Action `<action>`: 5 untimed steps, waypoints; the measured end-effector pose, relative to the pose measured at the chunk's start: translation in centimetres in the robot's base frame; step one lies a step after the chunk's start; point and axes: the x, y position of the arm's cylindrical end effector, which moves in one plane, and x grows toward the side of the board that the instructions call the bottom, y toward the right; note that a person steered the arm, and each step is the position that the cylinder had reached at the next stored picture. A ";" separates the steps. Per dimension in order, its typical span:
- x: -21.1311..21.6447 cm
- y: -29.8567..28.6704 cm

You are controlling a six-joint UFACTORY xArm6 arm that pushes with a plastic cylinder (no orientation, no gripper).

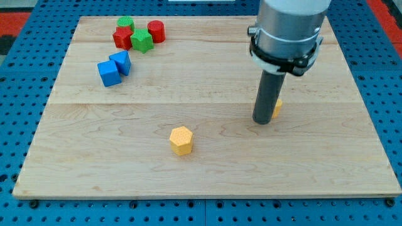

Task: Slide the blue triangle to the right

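Observation:
The blue triangle (121, 62) lies on the wooden board (207, 176) at the view's upper left, touching a blue cube (108, 73) just below and left of it. My tip (263, 121) rests on the board at the view's right of centre, far to the right of the blue blocks. It stands right against a yellow block (277, 107) that is mostly hidden behind the rod.
A red star-like block (123, 37), a green block (125, 23), a green star (142, 41) and a red cylinder (156, 31) cluster at the top left. A yellow hexagon (181, 140) sits at the lower centre. Blue pegboard surrounds the board.

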 end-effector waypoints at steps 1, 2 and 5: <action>-2.5 0.3; -0.8 -3.0; -5.7 -33.5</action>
